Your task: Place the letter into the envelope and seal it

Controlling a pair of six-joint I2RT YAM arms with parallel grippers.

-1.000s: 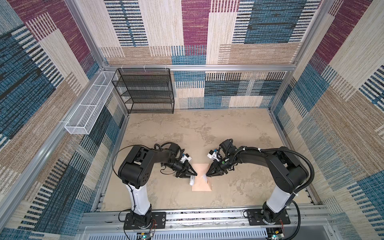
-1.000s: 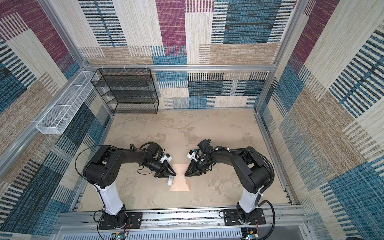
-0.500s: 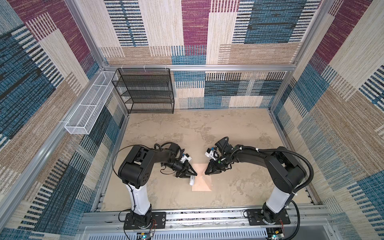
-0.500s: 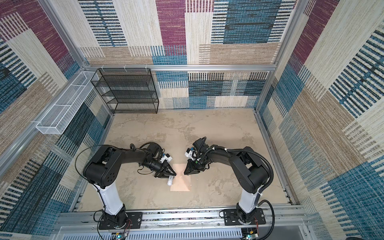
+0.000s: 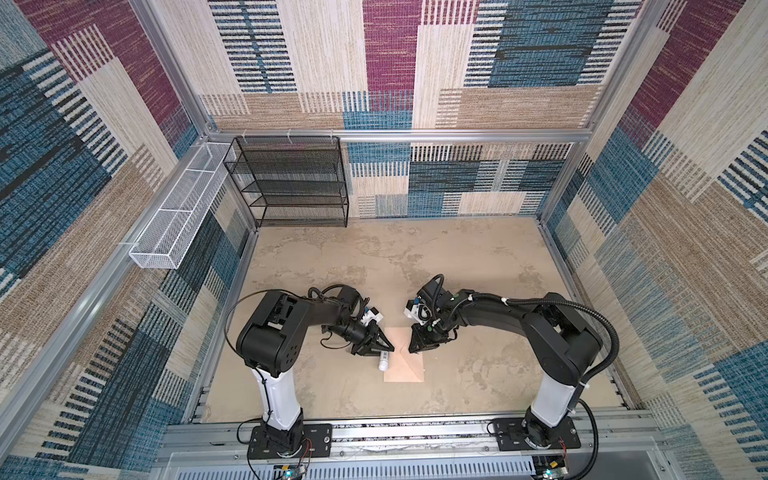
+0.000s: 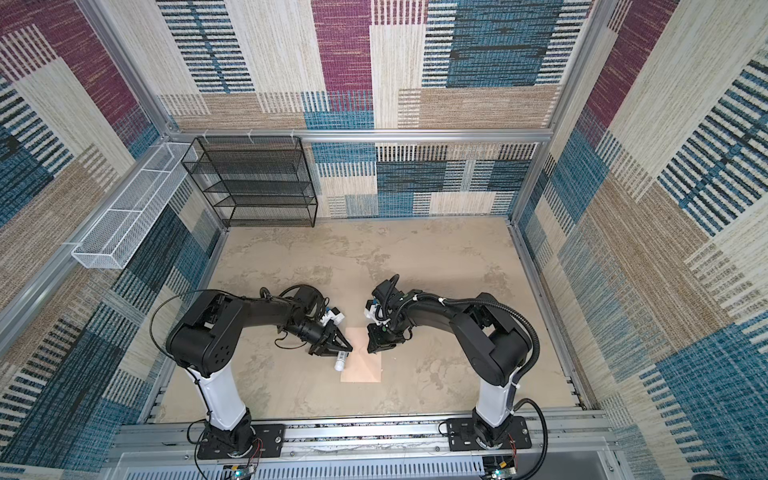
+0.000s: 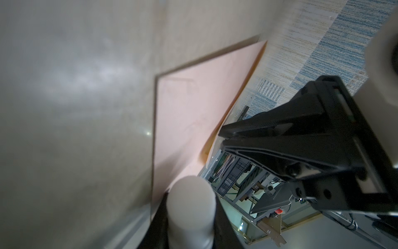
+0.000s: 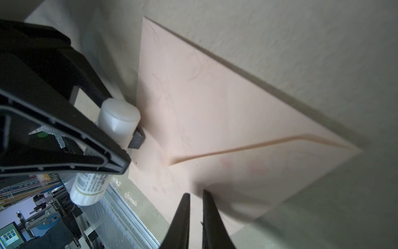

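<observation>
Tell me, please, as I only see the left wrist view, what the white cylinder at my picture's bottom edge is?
Observer: A small white tube with a printed label, clamped in the left gripper.
Operator: Is the flap folded down?
Observer: Yes, it lies folded over the envelope, one edge seemingly slightly raised.
Operator: And the right gripper?
Observer: The right gripper, nearly closed and empty, sits over the envelope near its edge.

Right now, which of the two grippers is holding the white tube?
The left gripper: it is shut on the white tube at the envelope's edge. The right gripper holds nothing, its tips over the envelope.
</observation>
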